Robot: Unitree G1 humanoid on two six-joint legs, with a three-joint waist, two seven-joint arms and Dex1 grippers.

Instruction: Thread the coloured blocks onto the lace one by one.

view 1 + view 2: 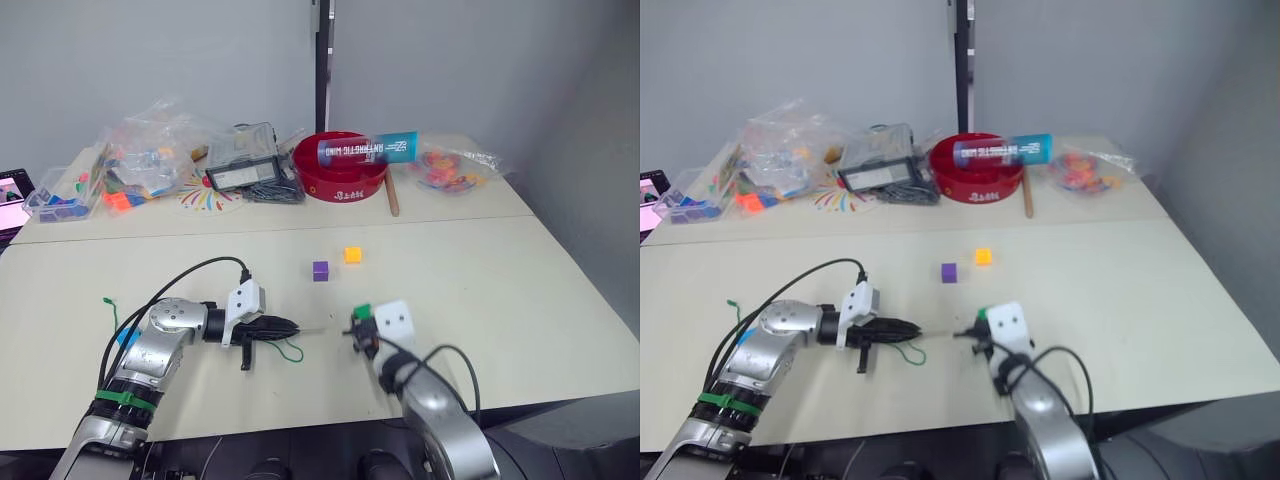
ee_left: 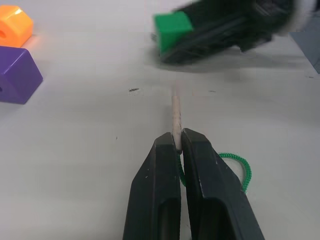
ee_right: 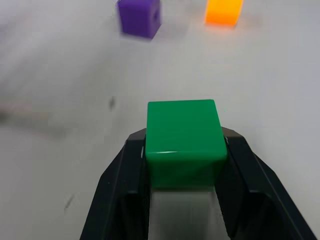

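Observation:
My left gripper (image 1: pixel 292 327) is shut on the green lace (image 1: pixel 291 350), whose pale stiff tip (image 2: pixel 175 112) sticks out past the fingertips toward the right gripper. A small gap separates the tip from the dark green block (image 1: pixel 362 311), on which my right gripper (image 1: pixel 358 325) is shut just above the table. In the right wrist view the block (image 3: pixel 182 131) sits squarely between the black fingers. The purple block (image 1: pixel 320 270) and the orange-yellow block (image 1: pixel 352 254) lie loose on the table farther back. A blue block (image 1: pixel 128 337) peeks out beside my left forearm, near the lace's tail (image 1: pixel 108 301).
On the rear table stand a red bowl (image 1: pixel 340 182) with a blue tube (image 1: pixel 368 150) across it, a wooden stick (image 1: pixel 392 198), plastic bags of toys (image 1: pixel 150 160) and a clear box (image 1: pixel 240 160). A seam (image 1: pixel 450 222) divides the two tables.

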